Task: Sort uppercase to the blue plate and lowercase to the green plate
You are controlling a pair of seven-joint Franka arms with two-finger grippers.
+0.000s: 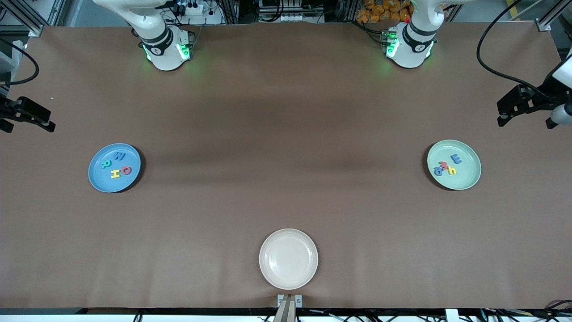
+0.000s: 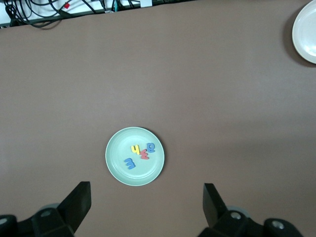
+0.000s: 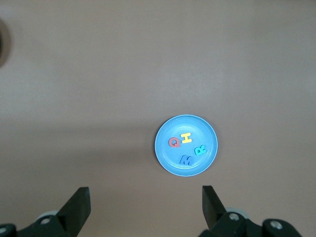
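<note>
Both arms have glossy white rounded housings ringed by black joint bands, green lights glowing at their bases, black cables trailing alongside, and black grippers with wedge-shaped fingers.

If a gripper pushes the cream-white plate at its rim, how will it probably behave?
The cream-white plate looks shallow and wide, so it would probably slide flat, not tip. It holds nothing, so it is likely light and may turn if pushed off-centre.

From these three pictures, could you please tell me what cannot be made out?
- Left gripper: cut by the front view's edge; its arm's middle is out of frame.
- Right gripper: likewise.
- Red foam letter on the pale mint-green plastic plate: too small; touching the yellow foam letter or not, unclear.
- Round cream-white plate: cut by the left wrist view's edge.
</note>
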